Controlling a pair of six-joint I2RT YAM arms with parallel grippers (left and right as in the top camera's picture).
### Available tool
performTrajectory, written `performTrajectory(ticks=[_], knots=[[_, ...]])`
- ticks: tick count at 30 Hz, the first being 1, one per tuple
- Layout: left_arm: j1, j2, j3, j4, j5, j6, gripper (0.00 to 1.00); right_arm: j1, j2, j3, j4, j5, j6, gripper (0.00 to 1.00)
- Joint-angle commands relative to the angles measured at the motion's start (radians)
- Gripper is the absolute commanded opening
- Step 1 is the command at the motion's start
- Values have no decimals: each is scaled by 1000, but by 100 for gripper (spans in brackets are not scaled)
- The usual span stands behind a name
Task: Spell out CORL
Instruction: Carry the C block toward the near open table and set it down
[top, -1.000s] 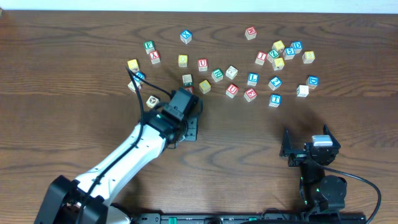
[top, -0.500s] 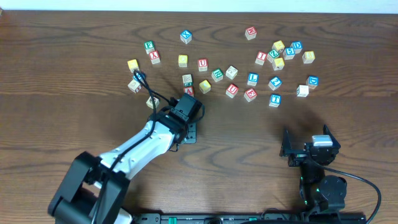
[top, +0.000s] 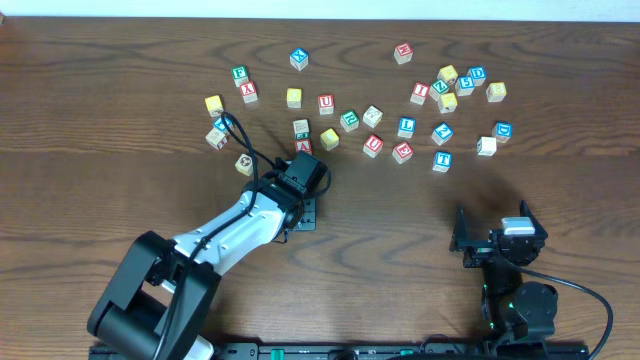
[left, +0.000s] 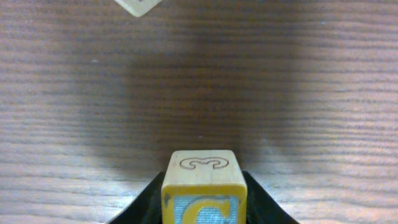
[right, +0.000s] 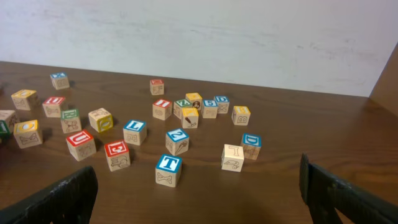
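Dark brown wood-grain table (top: 120, 60), matte and streaked, with a flat white wall (right: 249, 37) behind it. You have the left arm (top: 230, 225), white shell with black joints, reaching to centre-left, at the near edge of the cube scatter.

Your left gripper (left: 204, 200) is clamped on the C cube (left: 204, 180): black fingers press both its side faces. It is a small pale wooden block with rounded edges, an outlined figure stamped on top and a yellow C on a pale blue front.

Your right gripper (top: 497, 238) sits at lower right, jaws spread wide, touching nothing.

Loose cubes (top: 372, 116) of the same wood, lettered red, blue, green and yellow, lie beyond. The L cube (top: 406, 126), blue-lettered, rests flat among them, well apart from both grippers.
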Motion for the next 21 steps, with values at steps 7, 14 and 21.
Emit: performTrajectory(ticks=[7, 14, 21], knots=[[-1, 35, 0, -3, -4, -6, 59, -6, -4, -2, -4, -3, -2, 99], [-1, -14, 31, -15, -4, 24, 69, -6, -4, -2, -4, -3, -2, 99], [0, -178, 119, -72, -5, 119, 81, -6, -4, -2, -4, -3, -2, 99]])
